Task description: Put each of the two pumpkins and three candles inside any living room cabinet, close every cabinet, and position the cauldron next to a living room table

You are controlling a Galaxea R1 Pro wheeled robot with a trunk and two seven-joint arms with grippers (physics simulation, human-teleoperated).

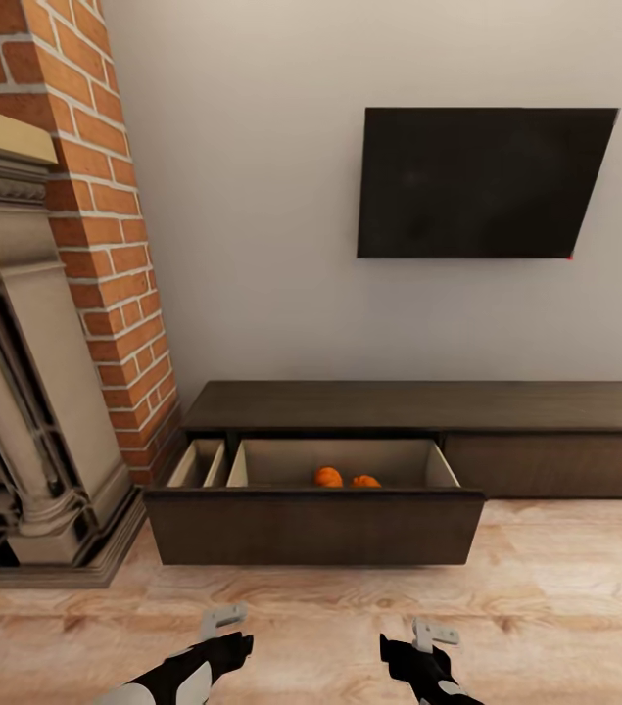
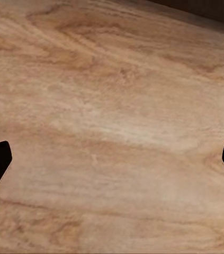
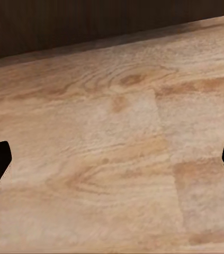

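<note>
Light plank flooring [image 1: 565,578] lay under both arms. I held the left gripper [image 1: 215,641] and right gripper [image 1: 426,646] low, fingers spread wide, both empty. Straight ahead stood the cabinet [image 1: 428,406], its drawer [image 1: 315,524] pulled out, long axis crosswise to me, both grippers about equally near. Two pumpkins [image 1: 328,477] rested inside.
</note>
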